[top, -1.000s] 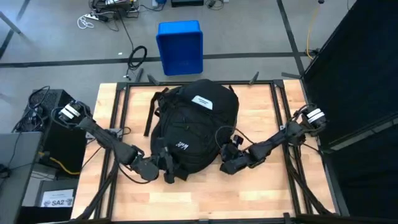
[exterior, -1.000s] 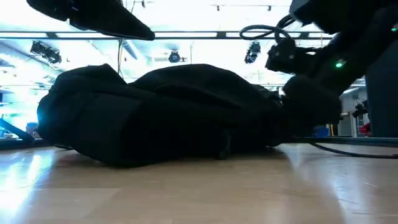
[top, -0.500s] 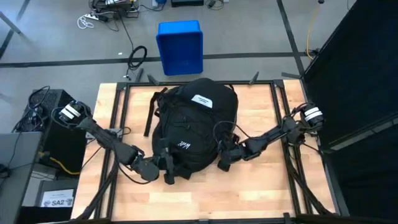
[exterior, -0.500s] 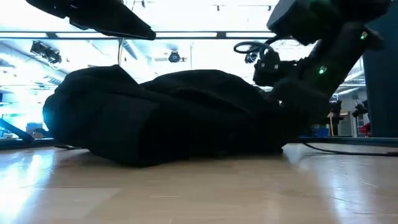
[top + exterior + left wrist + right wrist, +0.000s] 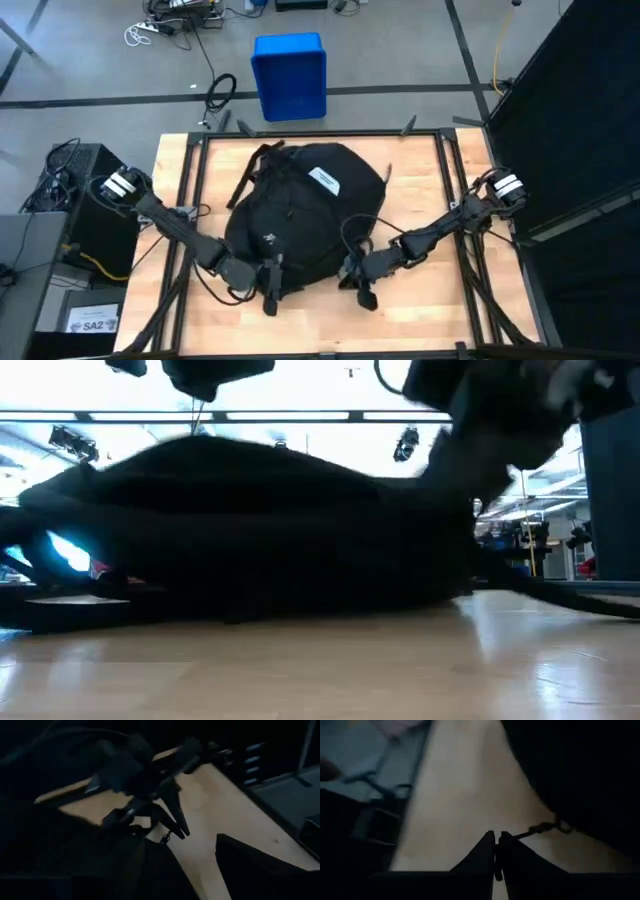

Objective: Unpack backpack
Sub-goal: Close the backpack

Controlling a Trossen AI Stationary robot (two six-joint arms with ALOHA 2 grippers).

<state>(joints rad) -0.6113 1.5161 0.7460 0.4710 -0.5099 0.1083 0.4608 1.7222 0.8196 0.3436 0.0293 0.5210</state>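
The black backpack (image 5: 300, 225) lies flat on the wooden table (image 5: 430, 320), its white label (image 5: 324, 181) facing up. My right gripper (image 5: 362, 296) is at the pack's near right corner, shut on a zipper pull cord (image 5: 532, 830); the left wrist view also shows this gripper (image 5: 181, 832) with the pull (image 5: 165, 838). My left gripper (image 5: 250, 274) sits against the pack's near left corner, where a black strap (image 5: 269, 295) trails onto the table. In the low view the backpack (image 5: 250, 530) spans the left and middle of the picture. My right gripper pinches the zipper pull's cord (image 5: 520, 836) at its free end between its two fingertips (image 5: 489, 846). The fingers slant down toward the table from the right. The cord runs nearly straight from the tips to its ring (image 5: 561, 826) on the backpack's edge, just above the table.
A blue plastic box (image 5: 290, 75) stands on the floor beyond the table's far edge. Cables and equipment (image 5: 80, 200) sit off the left edge, and a black curtain (image 5: 580, 120) hangs at the right. Bare wood lies along the near edge and near the right edge.
My right gripper has moved toward the table's near edge and a little left, still shut. The backpack has slid toward the near and left edges and turned slightly, its label now nearer the table's middle.
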